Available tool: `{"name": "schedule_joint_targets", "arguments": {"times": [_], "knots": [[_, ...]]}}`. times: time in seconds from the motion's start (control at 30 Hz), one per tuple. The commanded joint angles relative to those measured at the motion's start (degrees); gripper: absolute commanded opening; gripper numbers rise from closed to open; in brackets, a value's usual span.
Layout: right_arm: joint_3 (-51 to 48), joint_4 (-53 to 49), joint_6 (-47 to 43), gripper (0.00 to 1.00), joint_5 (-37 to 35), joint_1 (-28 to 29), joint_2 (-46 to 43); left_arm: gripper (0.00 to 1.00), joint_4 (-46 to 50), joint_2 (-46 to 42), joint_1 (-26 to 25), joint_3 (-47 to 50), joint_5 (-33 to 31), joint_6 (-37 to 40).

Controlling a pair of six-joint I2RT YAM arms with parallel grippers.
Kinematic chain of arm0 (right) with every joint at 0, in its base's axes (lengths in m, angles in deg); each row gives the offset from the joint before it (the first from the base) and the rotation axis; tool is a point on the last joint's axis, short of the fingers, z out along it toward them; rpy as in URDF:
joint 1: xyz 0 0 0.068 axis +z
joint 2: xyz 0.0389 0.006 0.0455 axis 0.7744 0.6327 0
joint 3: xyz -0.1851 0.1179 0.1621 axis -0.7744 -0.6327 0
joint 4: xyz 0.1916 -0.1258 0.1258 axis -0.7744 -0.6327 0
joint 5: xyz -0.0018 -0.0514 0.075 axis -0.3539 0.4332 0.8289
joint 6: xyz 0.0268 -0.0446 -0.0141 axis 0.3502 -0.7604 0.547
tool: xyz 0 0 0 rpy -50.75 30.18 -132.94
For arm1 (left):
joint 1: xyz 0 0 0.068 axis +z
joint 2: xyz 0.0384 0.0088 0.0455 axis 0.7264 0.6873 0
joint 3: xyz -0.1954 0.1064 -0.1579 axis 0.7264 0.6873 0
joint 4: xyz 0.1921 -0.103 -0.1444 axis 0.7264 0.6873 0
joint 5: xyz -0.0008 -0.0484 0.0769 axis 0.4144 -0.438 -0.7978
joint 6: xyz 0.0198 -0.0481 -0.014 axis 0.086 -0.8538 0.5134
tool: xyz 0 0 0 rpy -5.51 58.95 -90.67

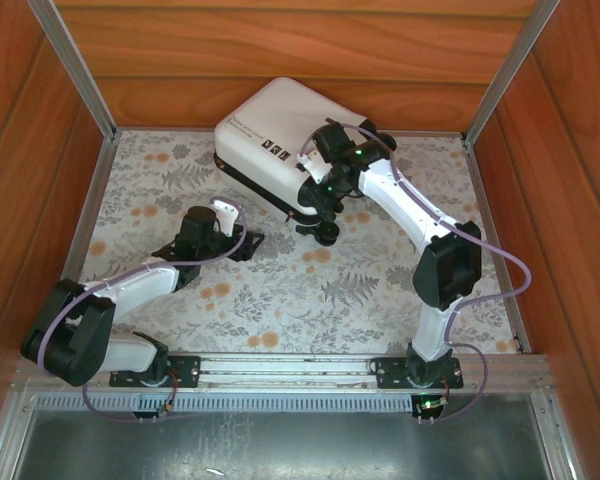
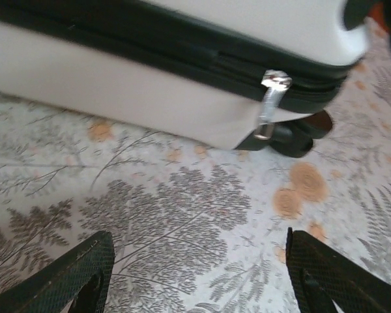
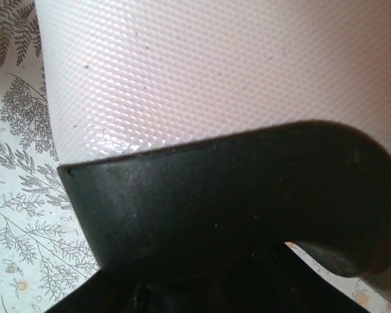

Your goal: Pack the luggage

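Where the left gripper hangs: low over the floral tablecloth, fingers spread wide, holding nothing.
Zip pull: dangling from the black seam, beside a wheel.
Luggage: white suitcase, lid down, flat at the table's far middle.
Right gripper: against the near-right corner; opening cannot be told.
Risk: grasping the small pull may miss, or shove the case sideways.

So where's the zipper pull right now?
In the left wrist view, the zipper pull hangs from the zip band of the luggage, upper right of frame, just above a black wheel.
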Motion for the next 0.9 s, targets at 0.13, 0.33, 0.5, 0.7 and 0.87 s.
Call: {"name": "schedule_joint_targets", "arguments": {"times": [0.13, 0.33, 0.5, 0.7, 0.87], "knots": [[6.4, -1.8, 4.2, 0.0, -1.0, 3.5, -0.4, 0.65, -0.9, -0.4, 0.0, -0.7, 9.1, 9.8], [8.2, -2.8, 6.1, 0.0, 0.2, 3.9, -1.7, 0.62, -4.9, 6.9, -0.1, -2.6, 12.7, 12.2], [7.8, -3.2, 6.2, 0.0, 0.1, 4.0, -2.3, 0.61, -21.4, 13.5, 0.1, 0.6, 11.2, 11.3], [6.4, -2.4, 6.1, 0.0, -1.0, 4.1, -3.1, 0.55, -28.5, 20.8, 0.7, -3.0, 19.8, 12.7], [5.9, -1.5, 6.6, 0.0, -2.7, 4.0, -3.7, 0.5, -33.2, 26.3, -2.5, -5.7, 17.7, 16.2]]}}
